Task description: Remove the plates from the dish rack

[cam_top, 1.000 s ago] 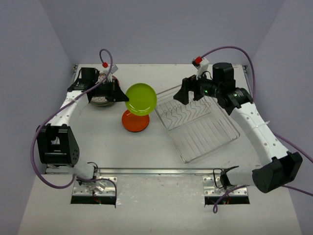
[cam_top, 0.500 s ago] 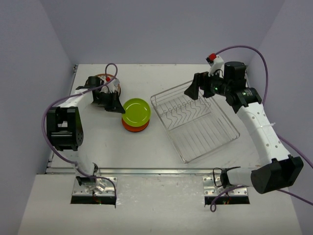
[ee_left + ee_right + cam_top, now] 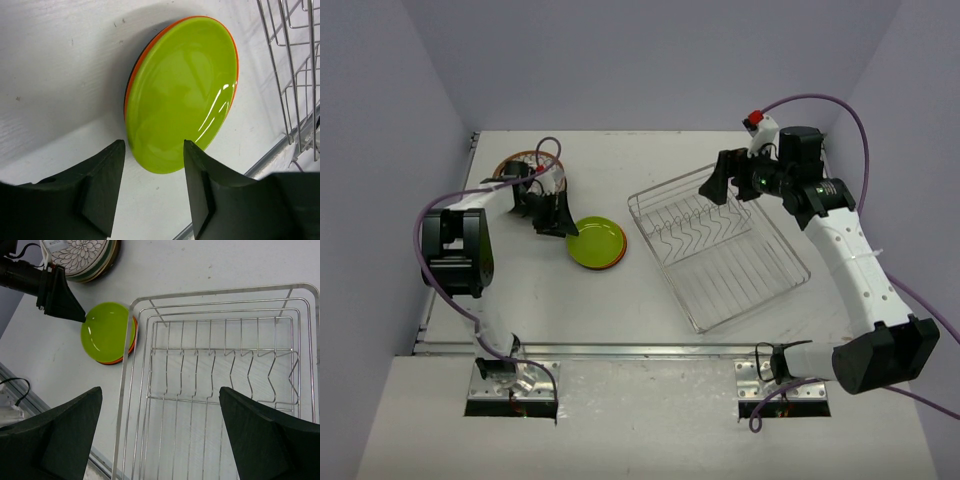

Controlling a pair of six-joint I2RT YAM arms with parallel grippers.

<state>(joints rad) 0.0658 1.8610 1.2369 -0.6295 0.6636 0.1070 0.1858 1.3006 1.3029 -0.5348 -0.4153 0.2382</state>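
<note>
A lime green plate point(image 3: 597, 240) point(image 3: 182, 95) lies flat on an orange plate point(image 3: 159, 36) point(image 3: 129, 351), left of the dish rack point(image 3: 720, 250) point(image 3: 215, 390). My left gripper point(image 3: 562, 226) point(image 3: 153, 145) is open just off the lime plate's left edge, with nothing between its fingers. More plates sit stacked at the back left point(image 3: 516, 163), topped by a patterned cream one point(image 3: 85, 257). The wire rack holds no plate. My right gripper point(image 3: 716, 186) point(image 3: 160, 390) hangs wide open above the rack's far edge, empty.
The left arm's cable loops over the back-left stack. The rack lies at an angle across the right half of the table point(image 3: 520, 300). A metal rail point(image 3: 640, 349) runs along the table's near edge.
</note>
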